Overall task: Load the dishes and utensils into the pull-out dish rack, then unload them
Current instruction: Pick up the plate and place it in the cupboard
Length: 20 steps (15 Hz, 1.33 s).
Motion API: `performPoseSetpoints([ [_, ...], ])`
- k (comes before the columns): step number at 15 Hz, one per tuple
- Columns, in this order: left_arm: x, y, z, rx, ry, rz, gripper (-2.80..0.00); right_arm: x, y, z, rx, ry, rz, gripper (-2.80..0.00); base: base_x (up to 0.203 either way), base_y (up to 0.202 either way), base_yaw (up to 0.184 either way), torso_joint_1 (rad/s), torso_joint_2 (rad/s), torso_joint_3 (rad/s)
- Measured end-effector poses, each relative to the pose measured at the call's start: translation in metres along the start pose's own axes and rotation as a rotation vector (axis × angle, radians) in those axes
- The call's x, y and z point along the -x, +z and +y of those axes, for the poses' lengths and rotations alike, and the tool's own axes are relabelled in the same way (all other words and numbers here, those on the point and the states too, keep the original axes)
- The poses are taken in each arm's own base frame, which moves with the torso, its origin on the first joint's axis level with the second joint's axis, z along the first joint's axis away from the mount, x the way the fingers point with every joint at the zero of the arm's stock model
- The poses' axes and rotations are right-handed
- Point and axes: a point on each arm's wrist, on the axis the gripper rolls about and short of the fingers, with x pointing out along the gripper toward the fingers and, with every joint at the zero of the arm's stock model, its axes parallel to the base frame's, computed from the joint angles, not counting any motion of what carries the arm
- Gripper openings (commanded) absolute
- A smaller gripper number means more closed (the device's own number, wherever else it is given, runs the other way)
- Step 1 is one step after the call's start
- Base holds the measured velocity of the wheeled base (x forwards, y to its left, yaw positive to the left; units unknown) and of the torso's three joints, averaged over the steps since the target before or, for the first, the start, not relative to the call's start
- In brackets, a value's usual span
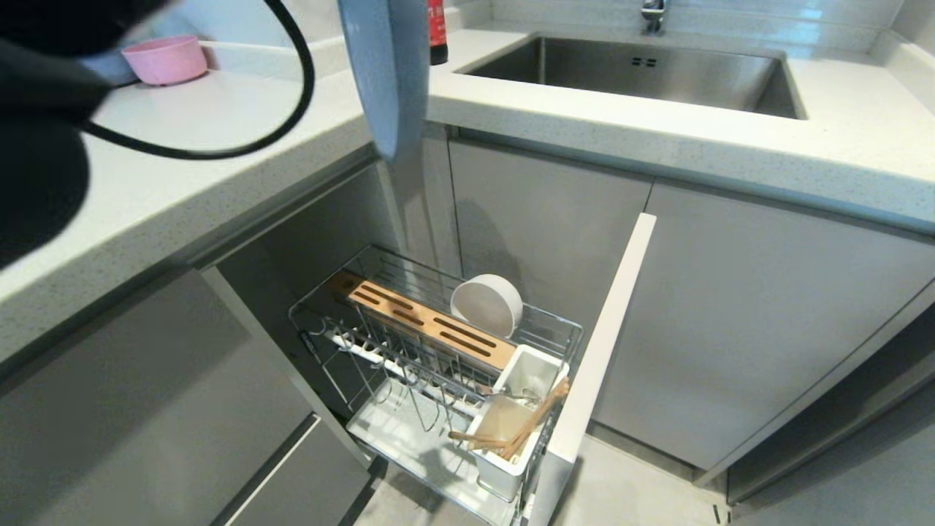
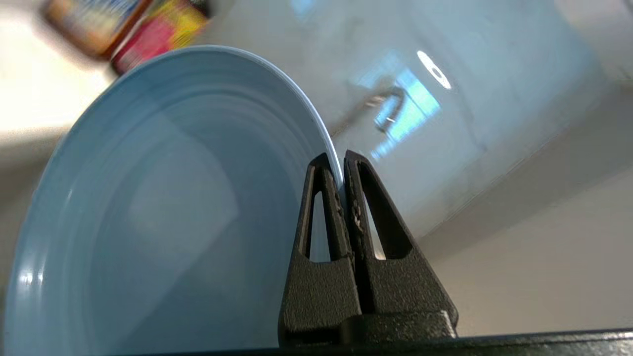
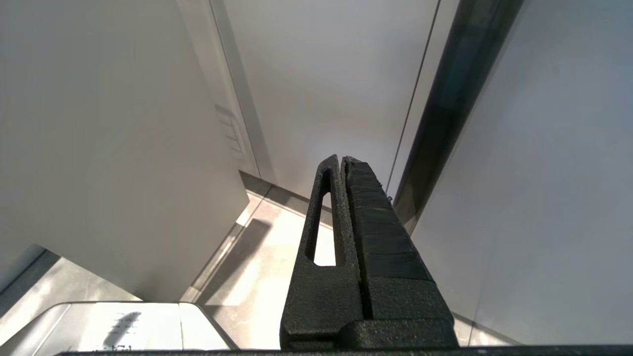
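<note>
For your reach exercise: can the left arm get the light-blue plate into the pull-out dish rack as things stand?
Probably yes: the light-blue plate hangs edge-on above the pull-out dish rack, whose wire slots beside the off-white bowl look free.

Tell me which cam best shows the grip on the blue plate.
Left wrist view: the left gripper is shut on the rim of the light-blue plate. Head view shows the plate edge-on, gripper hidden. Right wrist view shows neither.

Left gripper (image 2: 342,165) pinches the rim of the round, shallow light-blue plate (image 2: 163,217), jaws clamped tight. Plate is on edge. Blurred colourful packages (image 2: 128,24) behind it.
</note>
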Motion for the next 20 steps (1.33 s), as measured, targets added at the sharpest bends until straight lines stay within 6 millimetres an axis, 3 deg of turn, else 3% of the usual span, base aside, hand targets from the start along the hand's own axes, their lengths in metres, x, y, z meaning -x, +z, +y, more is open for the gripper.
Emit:
performPoseSetpoints([
  [5, 0.01, -0.062, 0.026, 0.163, 0.219, -0.06, -2.8, 0.0, 0.0, 0.0, 0.0, 0.0, 0.0, -2.8, 0.0, 0.0, 0.0, 0.0, 0.0, 0.0],
  [9, 0.014, -0.1, 0.064, 0.152, 0.297, -0.05, -2.8, 0.0, 0.0, 0.0, 0.0, 0.0, 0.0, -2.8, 0.0, 0.0, 0.0, 0.0, 0.0, 0.0],
  [14, 0.005, -0.127, 0.112, 0.192, 0.406, -0.109, -2.8, 0.0, 0.0, 0.0, 0.0, 0.0, 0.0, -2.8, 0.0, 0.0, 0.0, 0.0, 0.0, 0.0],
  [20, 0.005, -0.141, 0.13, 0.18, 0.453, -0.118, -2.8, 0.0, 0.0, 0.0, 0.0, 0.0, 0.0, -2.8, 0.0, 0.0, 0.0, 0.0, 0.0, 0.0],
])
